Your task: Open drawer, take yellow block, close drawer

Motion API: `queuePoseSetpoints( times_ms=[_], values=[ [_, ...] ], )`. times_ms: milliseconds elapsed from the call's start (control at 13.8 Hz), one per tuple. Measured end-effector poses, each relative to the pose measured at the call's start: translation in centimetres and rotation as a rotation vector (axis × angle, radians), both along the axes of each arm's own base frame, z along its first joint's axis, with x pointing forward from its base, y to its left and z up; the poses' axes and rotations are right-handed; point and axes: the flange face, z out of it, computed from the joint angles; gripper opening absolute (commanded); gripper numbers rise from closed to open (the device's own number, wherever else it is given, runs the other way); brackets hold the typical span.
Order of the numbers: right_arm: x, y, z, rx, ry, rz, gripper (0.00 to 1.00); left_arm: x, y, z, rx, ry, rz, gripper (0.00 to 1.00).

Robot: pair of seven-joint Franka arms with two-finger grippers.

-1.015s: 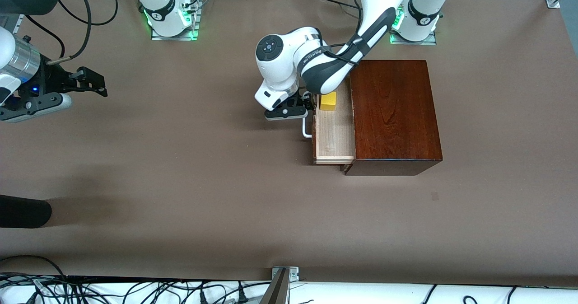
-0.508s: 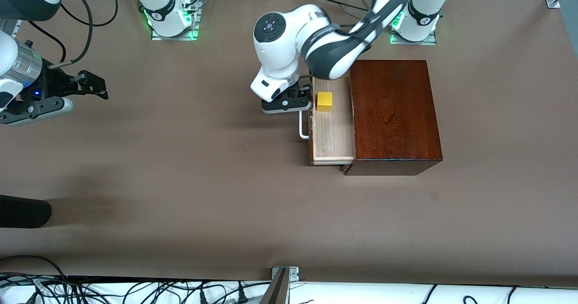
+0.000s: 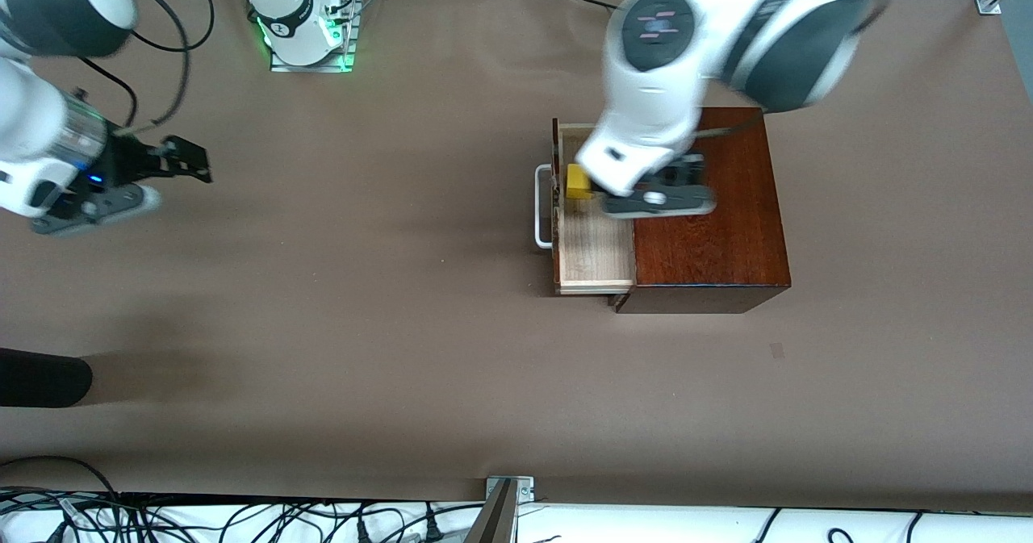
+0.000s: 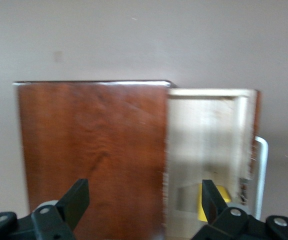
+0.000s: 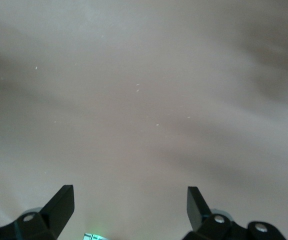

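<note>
Yellow block (image 3: 576,181) in open drawer (image 3: 593,244), beneath left end effector (image 3: 658,192).

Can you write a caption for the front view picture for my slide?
Left gripper open above the open drawer with the yellow block inside.

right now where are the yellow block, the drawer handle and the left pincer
yellow block (image 3: 576,181), front view, top face
drawer handle (image 3: 538,206), front view, white bar
left pincer (image 4: 141,197), left wrist view, midway between its open fingertips
</note>
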Motion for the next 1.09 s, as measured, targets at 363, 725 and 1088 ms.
queuePoseSetpoints(
  times_ms=[363,725,1088],
  values=[
    [-1.8,11.8,-1.6,0.012,0.024,0.237,1.00,4.7,15.3,2.9,-0.123,0.018,0.043,1.00],
    [-10.5,32.2,0.5,0.079,-0.043,0.652,1.00,2.7,24.3,2.7,-0.147,-0.162,0.029,1.00],
    [-17.4,47.1,-2.3,0.126,-0.112,0.890,1.00,-2.9,26.6,4.3,-0.116,-0.048,0.019,1.00]
  ],
)
